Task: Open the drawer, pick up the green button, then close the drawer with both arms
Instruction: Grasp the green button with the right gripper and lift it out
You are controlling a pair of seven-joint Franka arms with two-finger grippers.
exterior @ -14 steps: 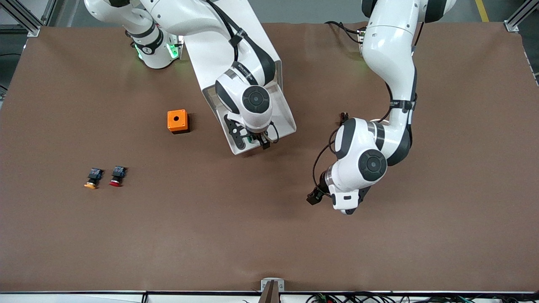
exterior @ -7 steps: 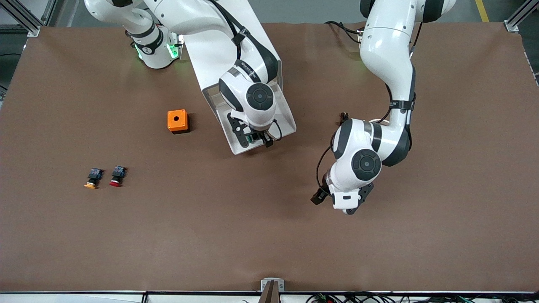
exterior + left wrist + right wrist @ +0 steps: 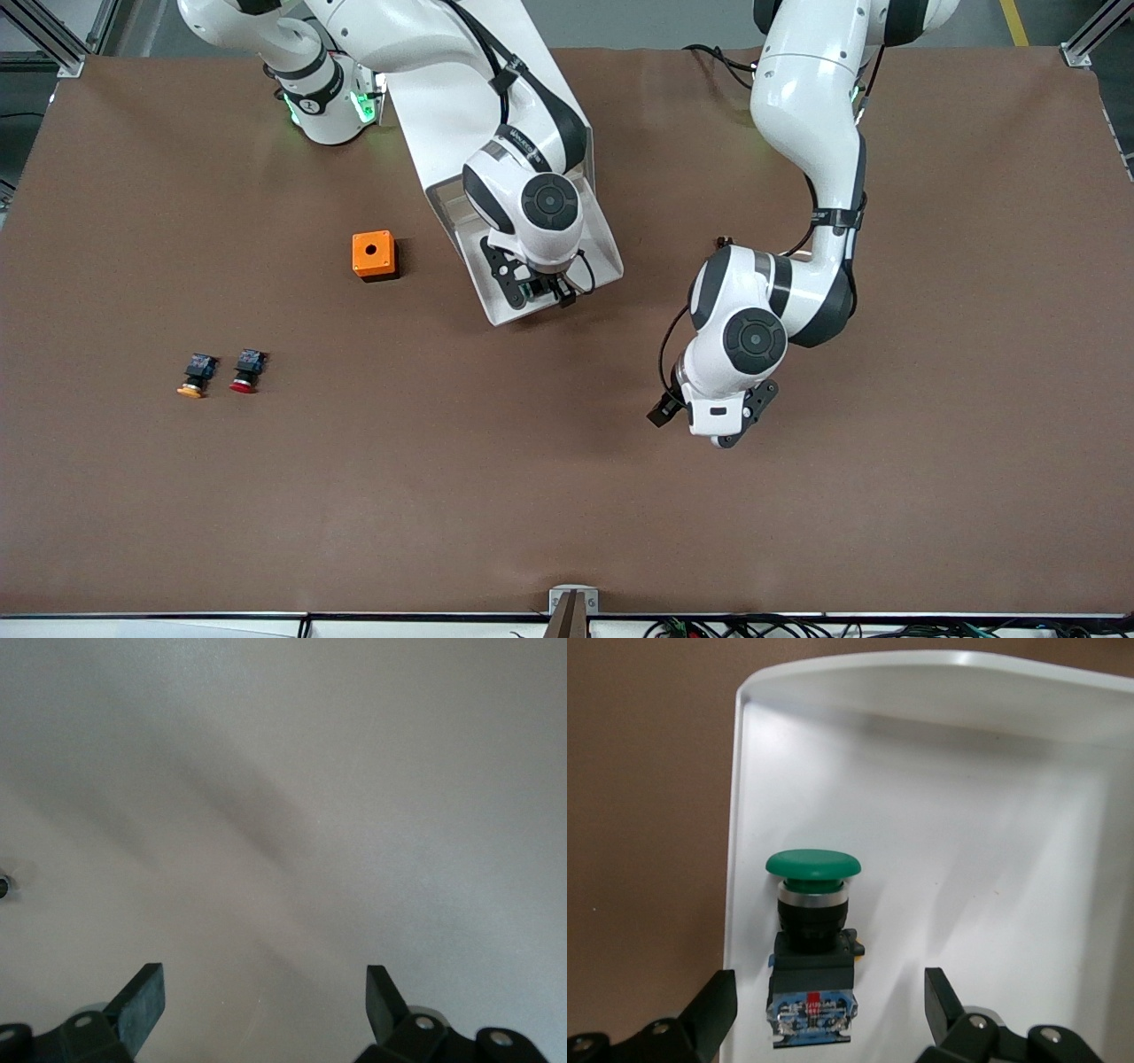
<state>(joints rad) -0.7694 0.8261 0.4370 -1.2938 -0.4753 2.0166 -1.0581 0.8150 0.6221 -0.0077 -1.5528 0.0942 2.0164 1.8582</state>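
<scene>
Since a second ago, shifted a touch deeper over the pulled-out wide shallow white tray drawer (image 3: 604, 259) with the right arm's black two-finger gripper (image 3: 828, 992), and begun drawing its fingers (image 3: 709, 1010) inward. Not yet clamped: fingers apart, one on each side of the small push button with round green cap, black body and blue-marked base (image 3: 813, 921), with a gap showing on both sides. Points to the taking step as under way, with opening done and closing still to come.

Inside the drawer, directly below and between those fingers: only that green button, lying on its side close along one side wall, cap pointing away from the gripper. Nothing else seen in the visible part of the tray. Above the drawer, partly hidden by the arm, the big white box cabinet (image 3: 436, 124).

Also drifted slightly toward the drawer: the left arm's black gripper (image 3: 266, 992), waiting with fingers wide apart over bare brown table, holding nothing.

Well away from both grippers, toward the right arm's end: a small orange cube box with a round hole on top (image 3: 373, 254), contents not visible, plus a red-capped button (image 3: 245, 370) and an orange-yellow-capped button (image 3: 196, 375) loose on the table.
</scene>
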